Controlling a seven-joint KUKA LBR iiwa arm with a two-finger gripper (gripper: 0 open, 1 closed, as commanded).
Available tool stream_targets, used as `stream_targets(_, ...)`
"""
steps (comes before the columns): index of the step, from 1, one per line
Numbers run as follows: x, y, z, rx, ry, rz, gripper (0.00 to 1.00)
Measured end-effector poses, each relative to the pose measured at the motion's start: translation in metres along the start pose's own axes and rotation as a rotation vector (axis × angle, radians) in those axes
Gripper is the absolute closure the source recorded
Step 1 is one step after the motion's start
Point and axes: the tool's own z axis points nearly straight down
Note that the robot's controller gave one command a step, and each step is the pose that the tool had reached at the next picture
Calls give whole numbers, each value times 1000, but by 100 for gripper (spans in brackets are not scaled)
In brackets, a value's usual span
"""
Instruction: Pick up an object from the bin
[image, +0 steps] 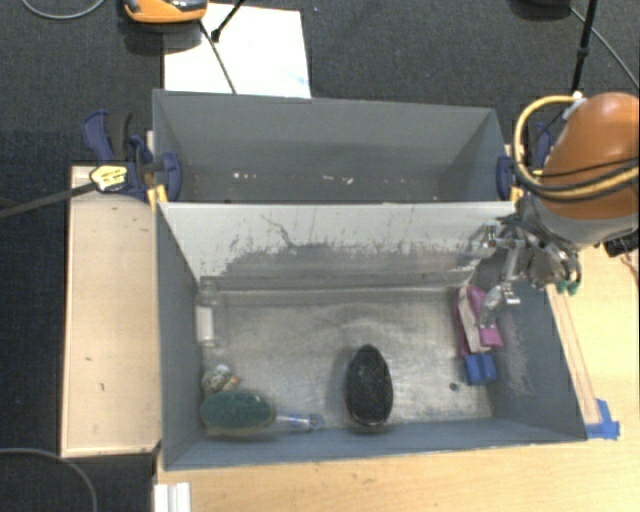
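My gripper (497, 298) hangs at the bin's right side, just over the upper end of a purple and pink flat thing (472, 322) that leans along the right wall. A small blue block (481, 369) lies right below that purple thing, touching its lower end. Whether the gripper touches the purple thing I cannot tell. A black oval brush (368, 386) rests on the floor near the front wall, well left of the gripper.
A green round scrubber (237, 412) with a clear blue-tipped handle (297, 423) lies in the front left corner. Beside it are a small mottled lump (218, 379) and a white cylinder (204, 323) along the left wall. The arm's orange cover sits over the right rim.
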Motion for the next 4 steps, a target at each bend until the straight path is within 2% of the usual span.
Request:
stream_targets(1, 50, -23, 82, -3, 9, -154, 0)
stream_targets(2, 74, -30, 125, 1, -5, -437, 0)
stream_targets(3, 73, -30, 123, 1, -7, -441, 100)
stream_targets(4, 70, -12, -11, 2, -6, -656, 100)
